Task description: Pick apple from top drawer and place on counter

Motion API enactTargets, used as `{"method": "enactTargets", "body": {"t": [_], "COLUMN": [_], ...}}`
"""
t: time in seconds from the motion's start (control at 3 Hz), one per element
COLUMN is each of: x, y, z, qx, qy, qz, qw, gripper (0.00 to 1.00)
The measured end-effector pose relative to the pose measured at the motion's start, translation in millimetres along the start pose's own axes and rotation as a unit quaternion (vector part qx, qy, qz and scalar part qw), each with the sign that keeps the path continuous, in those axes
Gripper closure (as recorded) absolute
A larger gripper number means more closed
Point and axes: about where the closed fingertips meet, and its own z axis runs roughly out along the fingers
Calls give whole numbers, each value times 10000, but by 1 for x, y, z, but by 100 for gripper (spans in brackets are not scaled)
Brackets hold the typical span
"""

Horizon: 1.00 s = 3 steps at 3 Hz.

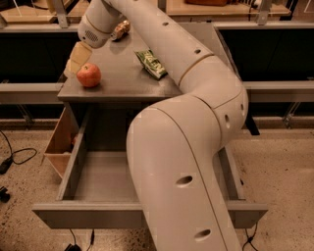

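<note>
The apple [89,75], red with yellowish patches, rests on the grey counter [122,81] near its front left corner. My gripper [74,64] hangs just above and to the left of the apple, open, with its yellowish fingers [81,53] clear of the fruit and holding nothing. The top drawer [100,184] is pulled fully out below the counter and its visible bottom is bare. My arm sweeps across the right half of the drawer and hides that part.
A crumpled green packet [152,63] lies mid-counter and a shiny crushed can [120,29] sits at the counter's back. A wooden box [61,147] stands left of the drawer. Cables [12,159] lie on the floor at left. Light wooden tables [230,7] run behind.
</note>
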Motion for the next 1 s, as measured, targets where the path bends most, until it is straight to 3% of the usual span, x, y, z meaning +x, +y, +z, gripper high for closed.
{"method": "enactTargets", "body": {"t": [0.33, 0.67, 1.0], "x": [-30, -35, -19], "y": [12, 27, 44], "z": [-67, -181, -241], "qx": [282, 1073, 1640], "qy": [11, -259, -760], "qz": [-400, -357, 186], "qw": [9988, 9932, 9834], "gripper": [0, 0, 0]}}
